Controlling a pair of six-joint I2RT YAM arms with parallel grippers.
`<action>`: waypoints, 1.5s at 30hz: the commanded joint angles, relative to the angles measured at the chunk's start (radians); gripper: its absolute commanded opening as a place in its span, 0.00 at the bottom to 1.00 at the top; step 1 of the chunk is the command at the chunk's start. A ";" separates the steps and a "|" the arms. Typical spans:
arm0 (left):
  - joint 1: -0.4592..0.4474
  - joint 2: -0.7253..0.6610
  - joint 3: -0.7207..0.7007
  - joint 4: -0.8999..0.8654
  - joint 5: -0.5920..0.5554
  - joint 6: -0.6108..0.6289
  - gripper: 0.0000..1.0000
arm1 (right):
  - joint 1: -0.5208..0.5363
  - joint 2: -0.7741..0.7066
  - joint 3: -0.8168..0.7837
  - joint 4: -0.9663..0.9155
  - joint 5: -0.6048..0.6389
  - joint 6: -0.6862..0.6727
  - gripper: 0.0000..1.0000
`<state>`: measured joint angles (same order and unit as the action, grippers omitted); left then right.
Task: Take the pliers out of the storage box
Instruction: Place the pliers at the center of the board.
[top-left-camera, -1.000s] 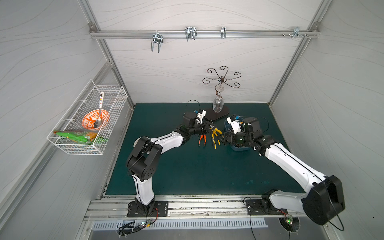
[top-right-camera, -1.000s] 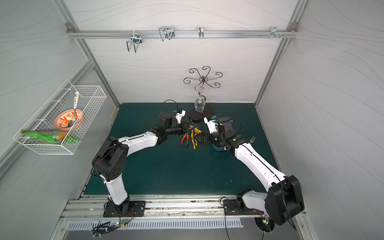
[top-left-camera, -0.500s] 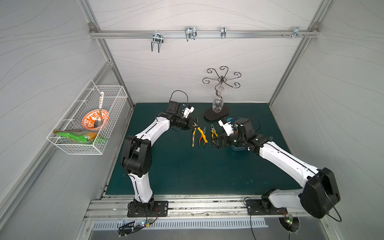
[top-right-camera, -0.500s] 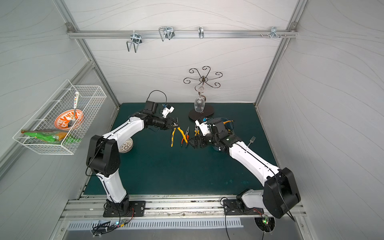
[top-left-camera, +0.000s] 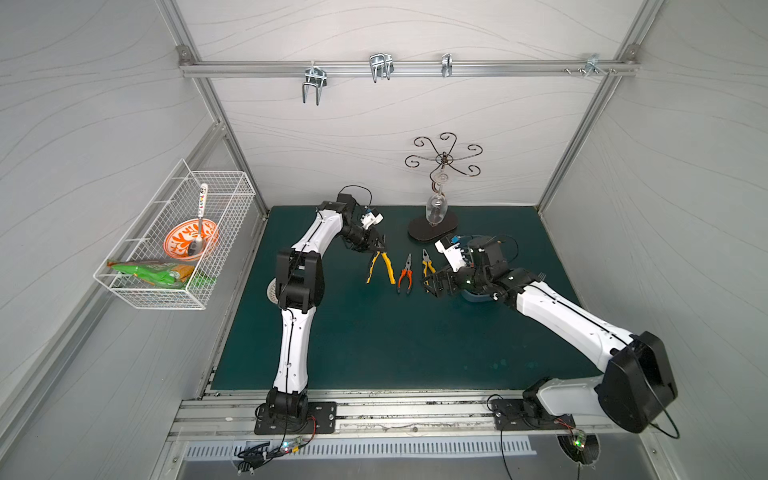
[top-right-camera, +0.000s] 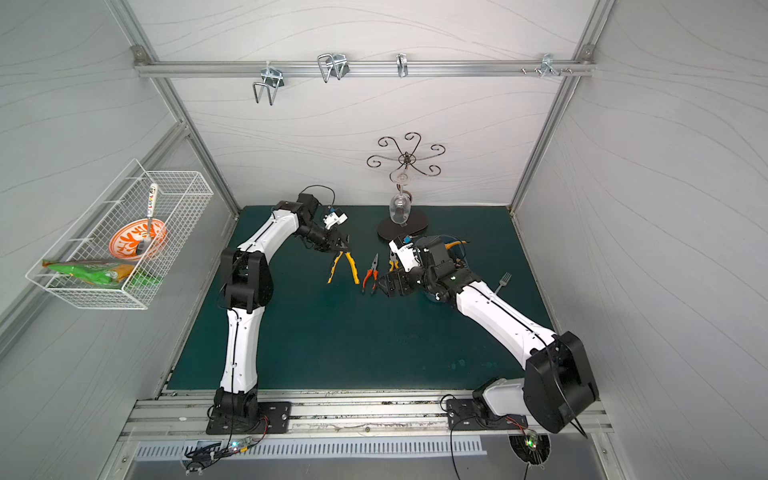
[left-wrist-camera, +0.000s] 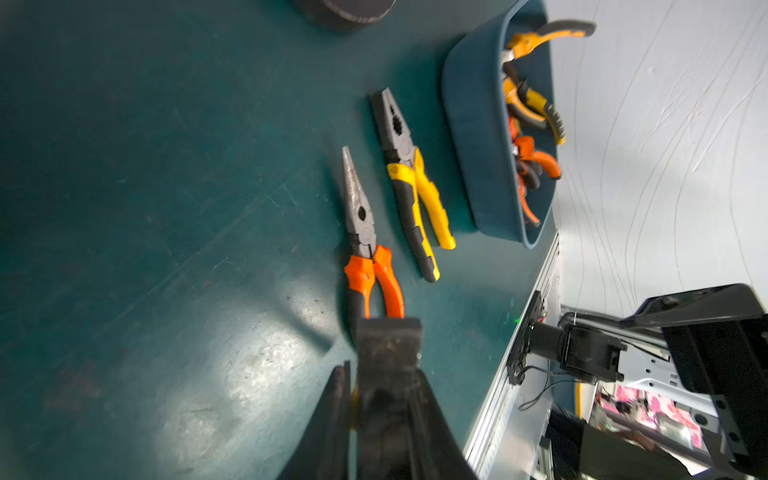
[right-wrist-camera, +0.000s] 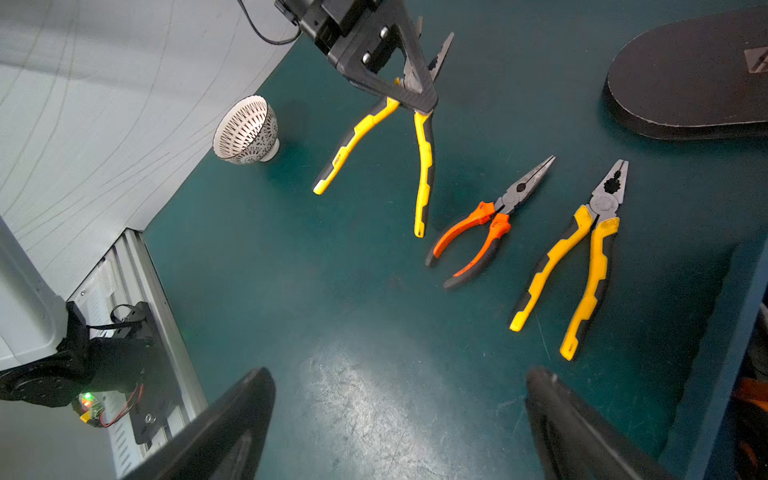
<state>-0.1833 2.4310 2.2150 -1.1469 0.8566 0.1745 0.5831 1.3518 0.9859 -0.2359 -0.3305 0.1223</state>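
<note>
Left gripper (right-wrist-camera: 417, 97) pinches yellow-and-black-handled pliers (right-wrist-camera: 424, 166) by the pivot, seemingly to extend the laid-out row (right-wrist-camera: 494, 220) leftward; right gripper (top-left-camera: 433, 286) hangs spread, empty, beside the blue plastic storage box (left-wrist-camera: 469, 137).

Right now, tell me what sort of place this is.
Probably a robot test cell: white panel walls on an aluminium frame, two arms bolted to a front rail, pliers laid out on a green mat.

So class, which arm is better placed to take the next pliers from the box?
Right, probably. The right end effector is open, empty, beside the storage box; the left end effector is shut on yellow pliers.
</note>
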 joint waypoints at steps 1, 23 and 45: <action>0.005 0.053 0.087 -0.130 0.040 0.058 0.00 | 0.006 0.023 0.029 -0.019 0.020 -0.011 0.99; 0.054 0.231 0.130 0.121 0.002 -0.238 0.23 | 0.007 0.076 0.045 -0.032 0.054 -0.017 0.99; 0.057 -0.158 -0.398 0.419 -0.308 -0.426 0.94 | 0.007 0.026 0.023 -0.033 0.100 -0.015 0.98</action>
<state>-0.1280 2.3566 1.9270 -0.8597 0.6731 -0.1841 0.5835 1.4105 1.0031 -0.2630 -0.2504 0.1116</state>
